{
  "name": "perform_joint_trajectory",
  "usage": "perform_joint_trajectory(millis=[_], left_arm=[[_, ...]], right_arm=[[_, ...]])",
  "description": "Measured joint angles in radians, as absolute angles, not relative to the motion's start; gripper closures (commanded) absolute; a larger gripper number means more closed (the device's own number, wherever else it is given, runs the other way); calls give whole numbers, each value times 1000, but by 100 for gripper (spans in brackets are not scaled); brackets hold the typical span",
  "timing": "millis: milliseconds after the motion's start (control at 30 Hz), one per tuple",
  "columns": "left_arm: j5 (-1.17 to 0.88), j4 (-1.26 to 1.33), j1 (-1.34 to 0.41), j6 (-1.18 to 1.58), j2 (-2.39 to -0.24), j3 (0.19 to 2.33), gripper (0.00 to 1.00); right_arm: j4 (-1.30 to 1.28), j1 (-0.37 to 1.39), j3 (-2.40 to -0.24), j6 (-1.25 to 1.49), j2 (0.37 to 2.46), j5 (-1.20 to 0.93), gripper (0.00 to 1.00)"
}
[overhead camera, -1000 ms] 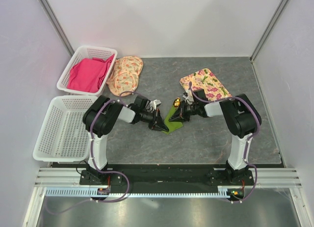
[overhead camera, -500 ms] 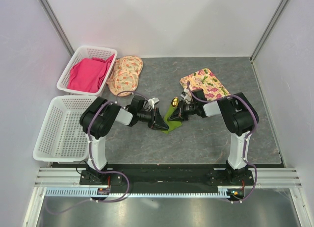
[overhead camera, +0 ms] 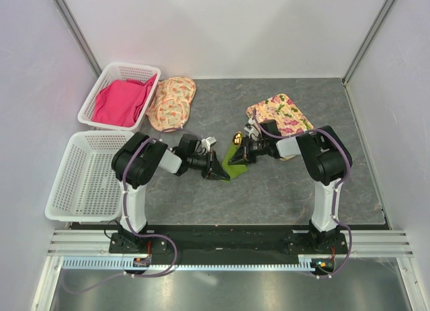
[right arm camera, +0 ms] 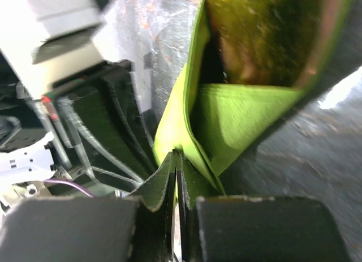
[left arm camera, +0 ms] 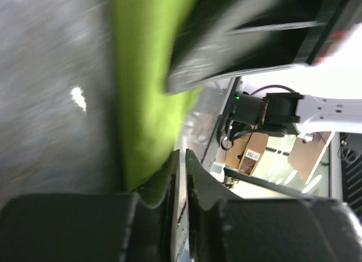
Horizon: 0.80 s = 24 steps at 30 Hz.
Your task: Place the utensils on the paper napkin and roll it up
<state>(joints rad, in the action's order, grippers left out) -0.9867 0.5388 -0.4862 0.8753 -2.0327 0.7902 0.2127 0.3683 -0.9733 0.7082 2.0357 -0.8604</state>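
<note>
Top external view: lime-green paper napkin (overhead camera: pixel 232 166) looks about as folded as a second ago. Left gripper (overhead camera: pixel 220 171) and right gripper (overhead camera: pixel 241 156) each pinch an edge, and the short utensil's shiny yellow-gold end (overhead camera: pixel 237 138) pokes out. Rolling's probably underway.

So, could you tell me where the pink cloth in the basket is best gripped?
Probably the pink cloth by a raised fold near its middle, from straight above: it lies bunched in the white basket, whose walls block side approaches.
</note>
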Motion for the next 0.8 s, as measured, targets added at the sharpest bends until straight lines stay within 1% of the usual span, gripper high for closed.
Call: perform_joint_trajectory(millis=[133,200,267,400,633,733,800], left_arm=[[-988,607,-481,907,-2052,750,96],[-987,636,-480,916,-2053,736,98],[-986,655,-479,923,-2054,728,98],[-994,678,-479,935,-2065,727,98],[-997,693,-479,945,-2070,726,98],[-997,696,-479,947,-2070,725,98],[-997,701,-479,949,-2071,724,98]], right_arm=[[197,377,-1011,682,2060,-879,88],[184,381,-1026,667,2068,-887,84],[158,384,-1045,645,2070,-891,79],[90,386,-1097,589,2070,-883,73],[33,373,-1162,550,2067,-852,74],[23,367,-1160,553,2066,-851,78],[22,365,-1155,553,2066,-851,78]])
